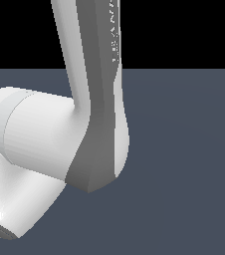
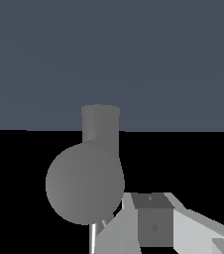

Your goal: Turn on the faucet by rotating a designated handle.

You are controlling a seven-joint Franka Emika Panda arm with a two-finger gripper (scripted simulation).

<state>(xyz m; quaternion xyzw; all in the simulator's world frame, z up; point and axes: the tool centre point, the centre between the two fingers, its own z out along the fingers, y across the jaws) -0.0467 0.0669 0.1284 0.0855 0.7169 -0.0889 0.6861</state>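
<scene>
In the wrist view the faucet's thick grey base (image 2: pixel 86 181) fills the middle, with a rounded end toward the camera and a short cylinder (image 2: pixel 100 124) behind it. A thin pale grey rod (image 2: pixel 92 239) pokes out beneath it; I cannot tell whether it is the handle or the spout. Part of my gripper (image 2: pixel 153 221) shows close beside the base, as a grey block between white pieces. Its jaws are not shown well enough to judge. In the exterior view the faucet, handle and gripper are hidden behind the arm.
The big white-and-grey robot arm (image 1: pixel 92 124) takes up the exterior view's left and centre. A flat blue-grey floor (image 1: pixel 184 159) stretches to the exterior view's right, below a black background.
</scene>
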